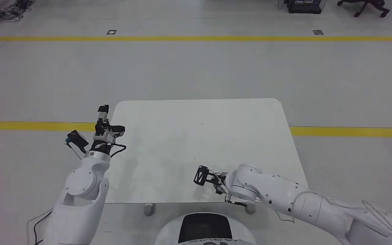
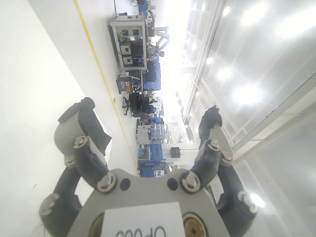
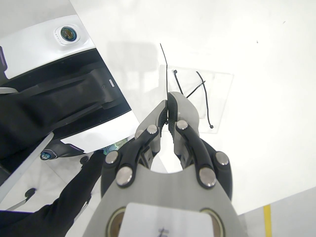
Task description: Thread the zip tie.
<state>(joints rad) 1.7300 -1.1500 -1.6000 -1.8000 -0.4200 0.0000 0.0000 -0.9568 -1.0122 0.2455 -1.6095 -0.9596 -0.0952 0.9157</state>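
We found the right gripper (image 3: 168, 104) closed tight on a black zip tie (image 3: 165, 62), pinched between the pads right at the fingertips. The gripper sat low over the table (image 3: 222, 25), near the middle of its front edge.

From the pinch the tie ran straight out, continuing the line of the fingers, and its thin free end stood clear of the surface. We could see no head on that free end. Whatever lay behind the pinch was hidden by the fingers, so we could not tell where the head was.

Just beyond the fingertips lay a clear sheet (image 3: 222, 94) carrying two loose ties (image 3: 206, 99) that crossed each other. They were apart from the held tie.

The left gripper (image 2: 148, 107) was spread wide with nothing between its fingers. It was raised at the table's left edge (image 1: 110, 121), well apart from the right gripper (image 1: 201, 174).

In the top view the right gripper, and so the tie's long axis, pointed toward the left edge. We judged threading to call for a second grasp on the free end, and the left arm would have to cross to the front edge for that.
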